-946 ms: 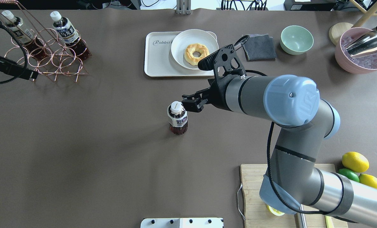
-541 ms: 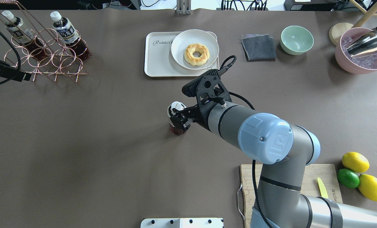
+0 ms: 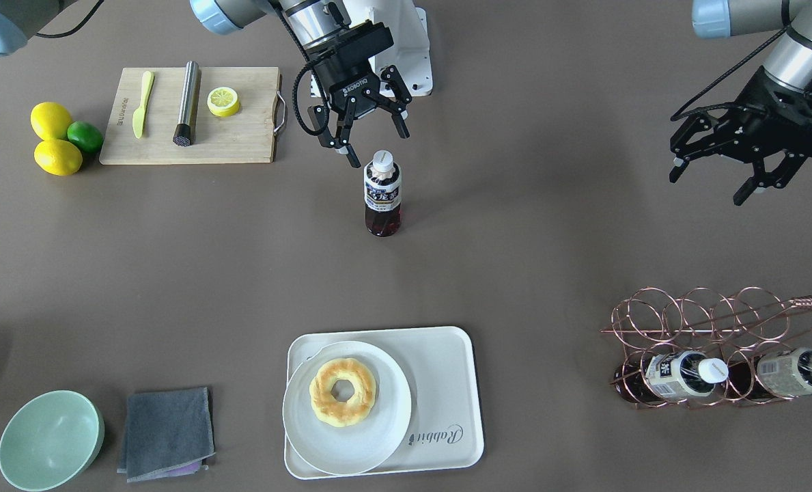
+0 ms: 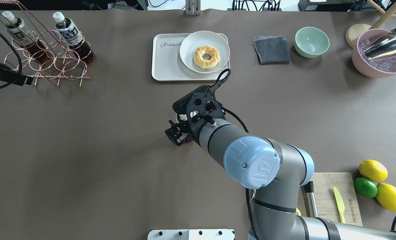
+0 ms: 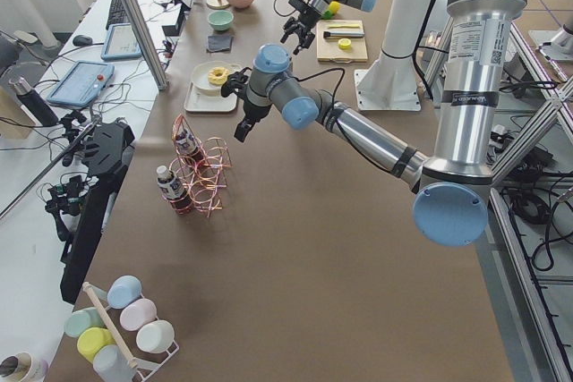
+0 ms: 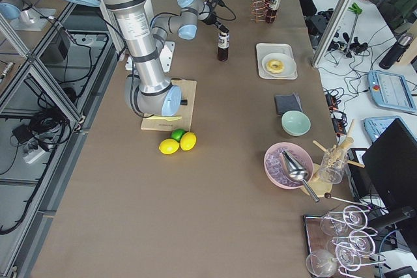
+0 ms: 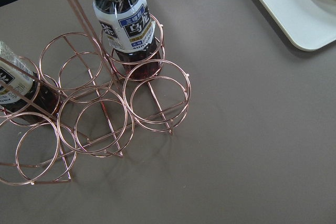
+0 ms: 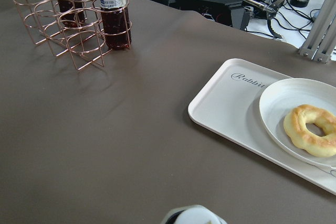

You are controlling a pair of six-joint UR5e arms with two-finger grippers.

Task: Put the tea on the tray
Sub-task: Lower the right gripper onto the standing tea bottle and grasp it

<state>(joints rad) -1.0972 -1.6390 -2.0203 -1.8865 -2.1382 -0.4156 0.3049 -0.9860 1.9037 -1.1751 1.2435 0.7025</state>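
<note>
Worktop (image 3: pixel 173 273): brown, wide bare stretch through its middle.

Right arm (image 4: pixel 251 160): reaches from the robot-side edge toward mid-worktop, forearm low, wrist pitched down and forward. Left arm (image 3: pixel 788 48): raised over the robot's left end of the worktop, wrist angled down toward the copper wire rack (image 3: pixel 692 321).

Tray (image 3: pixel 446 369): at the middle of the operator-side edge, flat. A round plate (image 3: pixel 310 430) with a doughnut (image 3: pixel 342 391) fills its robot-right part. The strip on the robot's left, bearing the script word, is bare.

Rack: near the operator-side left corner, holding two bottles (image 3: pixel 679 374).

Tea (image 3: pixel 382 198): upright at mid-worktop, well apart from the tray, bare worktop between them.

Right tool (image 3: pixel 379 149): fingers spread wide, tips at cap height on the robot's side of the tea, nothing gripped. The wrist view shows only the cap at its bottom edge.

Left tool (image 3: pixel 706 190): fingers apart, empty, hanging above the worktop.
</note>
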